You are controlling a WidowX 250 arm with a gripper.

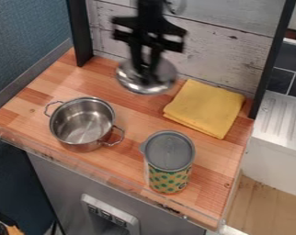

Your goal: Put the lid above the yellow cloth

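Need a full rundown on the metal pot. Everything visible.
The pot is round, shiny silver and looks like steel, with a thin rim and two wire loop handles, one toward the view's upper left, the other toward its lower right. It stands upright and uncovered, nothing visible inside, only reflections on the bare metal. It sits on the wood-look countertop, left of the patterned canister in view, with a gap between them. Only the countertop visibly touches it.

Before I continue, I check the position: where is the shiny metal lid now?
The shiny metal lid is upper centre in the camera view, below the black gripper, left of the folded yellow cloth.
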